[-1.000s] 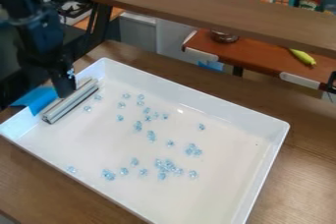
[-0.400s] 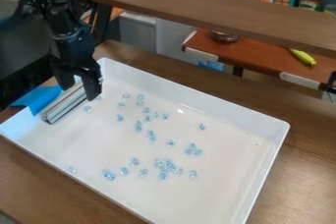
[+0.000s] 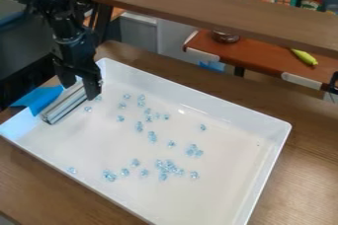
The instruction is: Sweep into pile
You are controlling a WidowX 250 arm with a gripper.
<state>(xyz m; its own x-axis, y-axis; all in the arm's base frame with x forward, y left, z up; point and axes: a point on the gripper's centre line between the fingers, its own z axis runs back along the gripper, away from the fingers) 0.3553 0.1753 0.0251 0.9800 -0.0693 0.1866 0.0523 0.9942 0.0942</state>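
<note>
The black gripper (image 3: 80,87) hangs over the tray's upper left corner, its two fingers apart on either side of the upper part of a grey metal bar (image 3: 64,105). Whether the fingers touch the bar, I cannot tell. The bar lies at a slant along the left wall inside the white tray (image 3: 218,189). Small clear-blue pieces are scattered over the tray floor, with a denser cluster (image 3: 169,167) at the lower middle, a few pieces (image 3: 194,150) right of centre and one piece (image 3: 72,170) near the lower left wall.
Blue tape (image 3: 38,99) covers part of the tray's left rim. A raised wooden shelf (image 3: 218,14) crosses above and behind the tray. Farther back, a red-brown counter (image 3: 264,63) holds a yellow-green toy (image 3: 304,57) and a small metal bowl (image 3: 225,37).
From the upper left, the gripper has moved right, and its fingers now show apart around the bar's upper part. Since the second frame it has shifted very slightly. The pieces look unmoved.
</note>
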